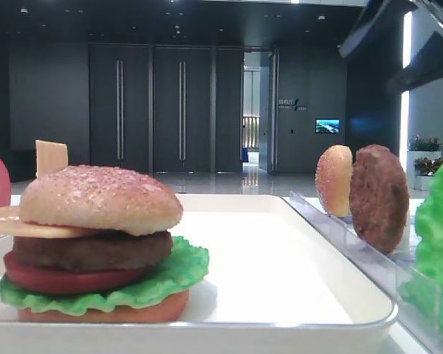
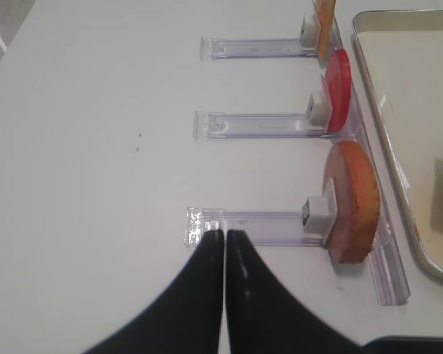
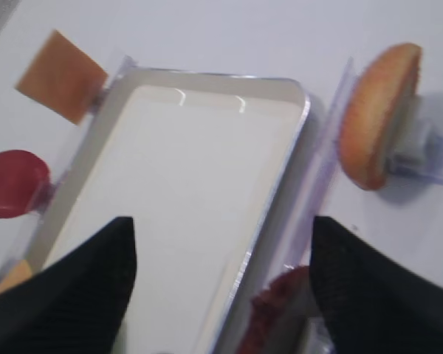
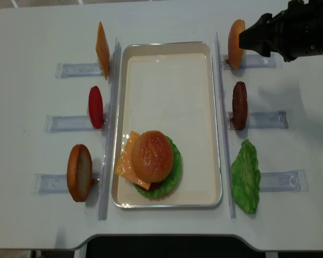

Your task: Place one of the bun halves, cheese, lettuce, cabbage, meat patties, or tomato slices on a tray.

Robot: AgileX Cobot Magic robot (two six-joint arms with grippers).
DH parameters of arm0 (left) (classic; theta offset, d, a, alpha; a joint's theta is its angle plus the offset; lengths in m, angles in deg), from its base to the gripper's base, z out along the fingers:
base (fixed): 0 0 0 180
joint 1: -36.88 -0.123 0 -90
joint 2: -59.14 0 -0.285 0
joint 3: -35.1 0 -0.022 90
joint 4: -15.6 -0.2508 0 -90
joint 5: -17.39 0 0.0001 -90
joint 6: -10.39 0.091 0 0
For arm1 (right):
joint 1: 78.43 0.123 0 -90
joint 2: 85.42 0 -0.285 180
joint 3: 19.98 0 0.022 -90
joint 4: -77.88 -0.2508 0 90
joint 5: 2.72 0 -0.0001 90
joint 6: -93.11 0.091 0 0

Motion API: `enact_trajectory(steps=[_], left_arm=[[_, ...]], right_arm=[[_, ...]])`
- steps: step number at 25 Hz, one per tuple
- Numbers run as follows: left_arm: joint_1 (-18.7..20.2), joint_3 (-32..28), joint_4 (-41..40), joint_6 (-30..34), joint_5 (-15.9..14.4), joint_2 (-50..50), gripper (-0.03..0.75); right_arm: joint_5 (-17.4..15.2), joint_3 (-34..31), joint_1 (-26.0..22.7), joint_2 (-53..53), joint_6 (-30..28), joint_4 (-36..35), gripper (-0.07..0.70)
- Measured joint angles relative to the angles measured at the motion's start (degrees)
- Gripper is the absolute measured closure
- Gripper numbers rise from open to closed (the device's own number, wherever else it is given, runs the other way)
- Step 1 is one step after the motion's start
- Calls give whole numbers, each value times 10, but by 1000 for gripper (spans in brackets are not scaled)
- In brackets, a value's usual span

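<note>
A finished burger, topped by the domed bun half (image 4: 152, 156), sits at the near end of the tray (image 4: 167, 54) (cheese (image 4: 125, 161) poking out left). The right gripper (image 3: 221, 243) hovers above, jaws apart; the left gripper (image 2: 224, 234) has its jaws together.

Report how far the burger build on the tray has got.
Done: a stack sits on the tray, lettuce, patty, cheese and top bun. In hand: nothing; the right gripper hangs open above the tray's edge, the left gripper is shut. Left: spare pieces stand in the racks.
</note>
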Motion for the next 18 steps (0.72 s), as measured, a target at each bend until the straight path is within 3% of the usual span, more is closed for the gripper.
enact_trajectory(steps=[7, 13, 18], left_arm=[[0, 0, 0, 0, 0, 0, 715], [0, 0, 0, 0, 0, 0, 715], [0, 0, 0, 0, 0, 0, 715]], right_arm=[[5, 0, -42, -1, 120, 202, 156], [11, 0, -46, -1, 250, 402, 156], [15, 0, -46, -1, 347, 498, 156]])
